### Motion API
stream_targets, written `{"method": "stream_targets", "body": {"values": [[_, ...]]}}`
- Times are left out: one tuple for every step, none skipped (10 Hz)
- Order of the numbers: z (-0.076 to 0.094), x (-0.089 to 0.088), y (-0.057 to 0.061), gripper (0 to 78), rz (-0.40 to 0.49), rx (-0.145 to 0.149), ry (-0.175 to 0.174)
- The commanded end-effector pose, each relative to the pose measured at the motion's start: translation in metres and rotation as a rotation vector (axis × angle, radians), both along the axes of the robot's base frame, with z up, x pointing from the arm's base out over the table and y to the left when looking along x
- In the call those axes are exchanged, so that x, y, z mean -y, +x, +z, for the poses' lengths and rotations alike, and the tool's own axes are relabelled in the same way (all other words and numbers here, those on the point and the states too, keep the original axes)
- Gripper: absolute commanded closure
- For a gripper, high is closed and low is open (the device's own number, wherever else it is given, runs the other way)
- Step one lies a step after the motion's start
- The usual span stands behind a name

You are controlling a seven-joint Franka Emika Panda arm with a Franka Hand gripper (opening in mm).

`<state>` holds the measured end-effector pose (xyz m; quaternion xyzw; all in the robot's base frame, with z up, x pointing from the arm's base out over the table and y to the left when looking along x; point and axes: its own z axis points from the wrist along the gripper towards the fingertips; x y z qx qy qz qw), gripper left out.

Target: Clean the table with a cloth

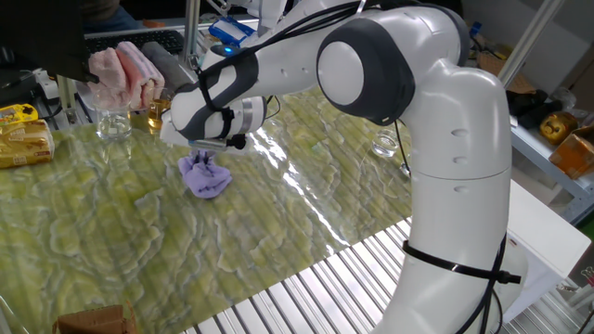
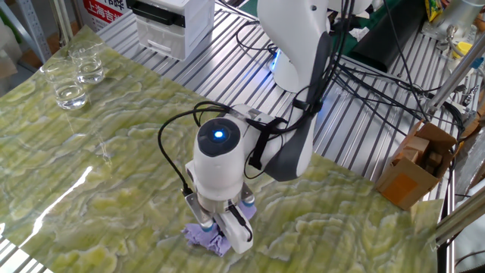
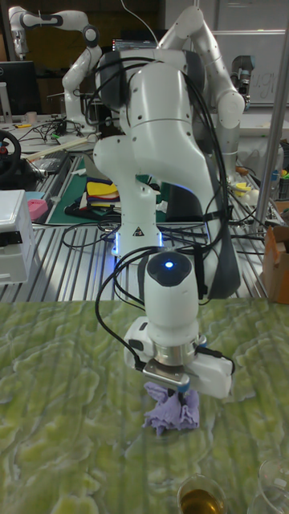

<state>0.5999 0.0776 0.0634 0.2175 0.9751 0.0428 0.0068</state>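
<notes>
The lavender cloth lies bunched on the glossy olive-green and yellow table. My gripper points straight down onto it, fingers shut on the top of the cloth and pressing it to the surface. The fingertips are mostly buried in the fabric.
Pink folded towels, a glass of amber liquid, an empty glass and yellow boxes stand at the table's far left side. More glasses sit elsewhere. Silver slats edge the table.
</notes>
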Motion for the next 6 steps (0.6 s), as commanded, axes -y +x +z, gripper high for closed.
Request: {"method": "stream_targets", "body": {"values": [[-0.003, 0.006, 0.004, 76.3, 0.033, 0.006, -0.037], [-0.004, 0.011, 0.006, 76.3, 0.048, 0.007, -0.056], [-0.004, 0.017, 0.008, 76.3, 0.064, 0.006, -0.057], [-0.001, 0.026, 0.01, 76.3, 0.081, 0.001, -0.057], [0.002, 0.036, 0.012, 76.3, 0.097, -0.004, -0.057], [0.003, 0.044, 0.013, 76.3, 0.106, -0.006, -0.059]]}}
